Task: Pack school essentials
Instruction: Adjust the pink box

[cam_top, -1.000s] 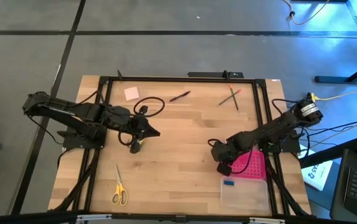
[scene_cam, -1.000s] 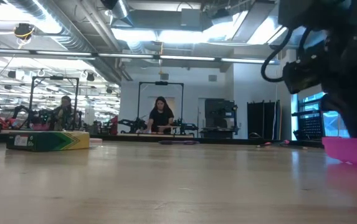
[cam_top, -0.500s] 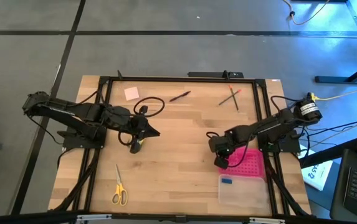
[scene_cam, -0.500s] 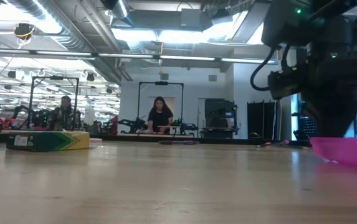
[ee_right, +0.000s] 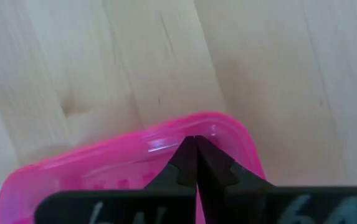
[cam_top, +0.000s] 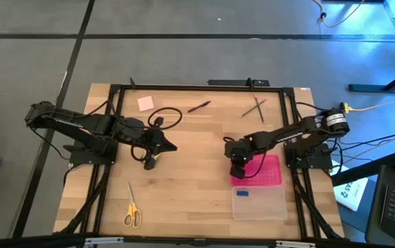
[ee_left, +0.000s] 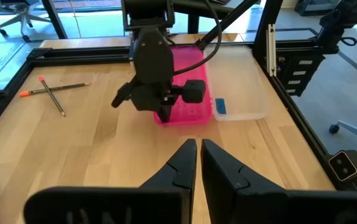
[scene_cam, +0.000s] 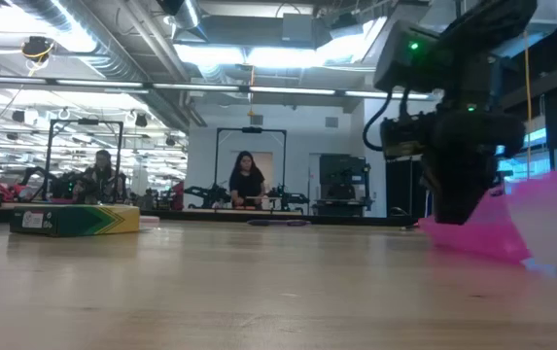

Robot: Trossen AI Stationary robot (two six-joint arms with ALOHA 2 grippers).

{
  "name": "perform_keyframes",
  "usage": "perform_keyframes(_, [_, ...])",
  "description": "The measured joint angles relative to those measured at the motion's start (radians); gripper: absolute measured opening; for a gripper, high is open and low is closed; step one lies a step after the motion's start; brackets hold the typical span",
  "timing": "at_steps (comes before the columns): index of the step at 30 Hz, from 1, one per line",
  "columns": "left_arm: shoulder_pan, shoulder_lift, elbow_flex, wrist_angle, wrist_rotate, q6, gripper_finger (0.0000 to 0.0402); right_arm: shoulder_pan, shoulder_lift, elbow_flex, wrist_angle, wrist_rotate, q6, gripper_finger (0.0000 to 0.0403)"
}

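The right tool is pinched on the corner of the pink lid, which it holds tilted, one edge raised off the surface. Just at 6 o'clock of the lid lies the clear case with a small blue eraser inside. Nothing stands between this tool and the open middle of the surface. At 12 o'clock of it lie the crossed red and green pencils; toward 11 o'clock a dark pen, and farther that way a pink note pad. The left tool, fingers together and empty, rests well off at 9 o'clock, with the crayon box just beneath it. Yellow scissors lie at 8 o'clock. The surface is pale wood inside a black frame. Beyond it is a workshop with ceiling lights, where two people sit far back. The right arm reaches in low from 3 o'clock, wrist bent down.
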Motion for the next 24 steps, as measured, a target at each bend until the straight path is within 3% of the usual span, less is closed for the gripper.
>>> perform_keyframes(8, [0.000, 0.000, 0.000, 0.000, 0.000, 0.000, 0.0018, -0.049, 0.015, 0.082, -0.007, 0.063, -0.116, 0.0000])
perform_keyframes(17, [0.000, 0.000, 0.000, 0.000, -0.001, 0.000, 0.0018, -0.104, 0.014, 0.090, -0.011, 0.063, -0.178, 0.0000])
perform_keyframes(24, [0.000, 0.000, 0.000, 0.000, -0.001, -0.001, 0.0018, -0.113, -0.016, 0.202, -0.351, 0.052, -0.122, 0.0000])
